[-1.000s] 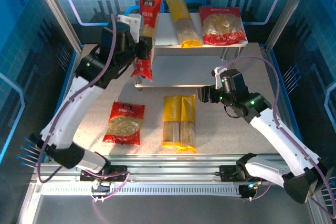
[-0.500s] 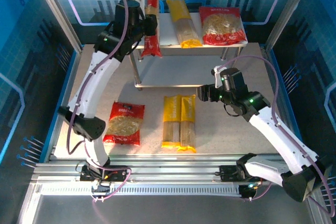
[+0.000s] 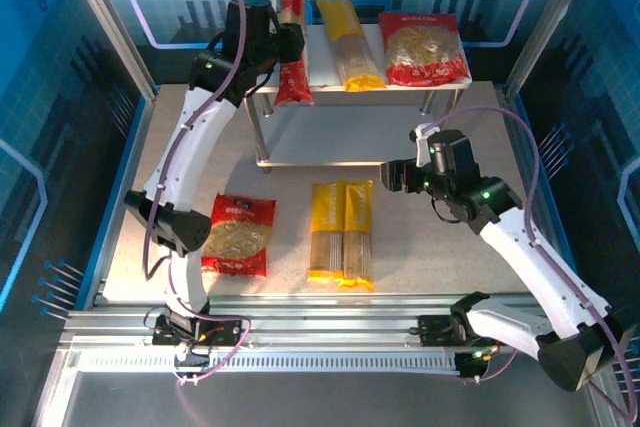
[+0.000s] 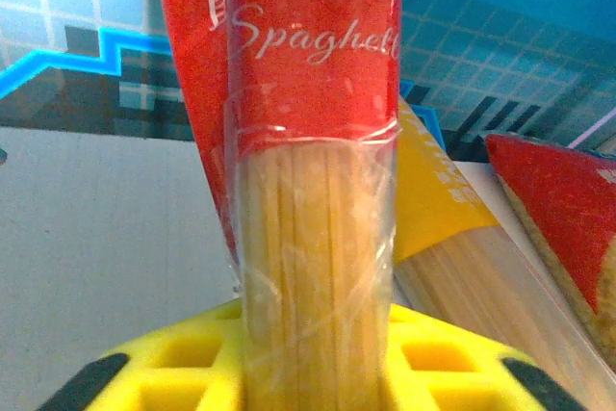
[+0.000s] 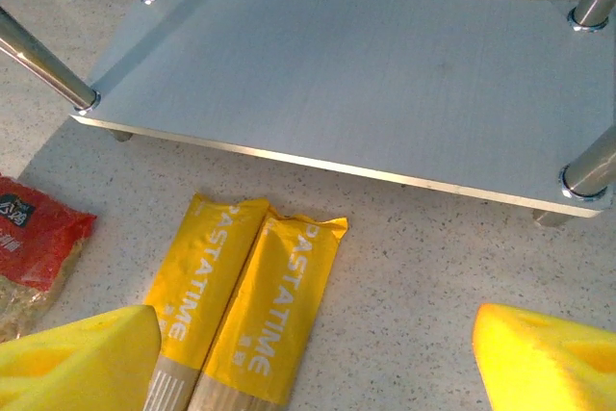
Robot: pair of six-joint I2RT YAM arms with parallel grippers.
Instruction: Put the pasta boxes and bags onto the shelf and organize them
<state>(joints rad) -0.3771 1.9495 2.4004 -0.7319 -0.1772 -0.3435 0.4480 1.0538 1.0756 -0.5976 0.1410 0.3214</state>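
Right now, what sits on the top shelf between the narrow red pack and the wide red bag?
One long yellow spaghetti pack lies flat between them, clearest in the top external view.

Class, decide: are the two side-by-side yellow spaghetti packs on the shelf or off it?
Off. The two yellow packs lie flat on the table, just in front of the shelf and its lower board.
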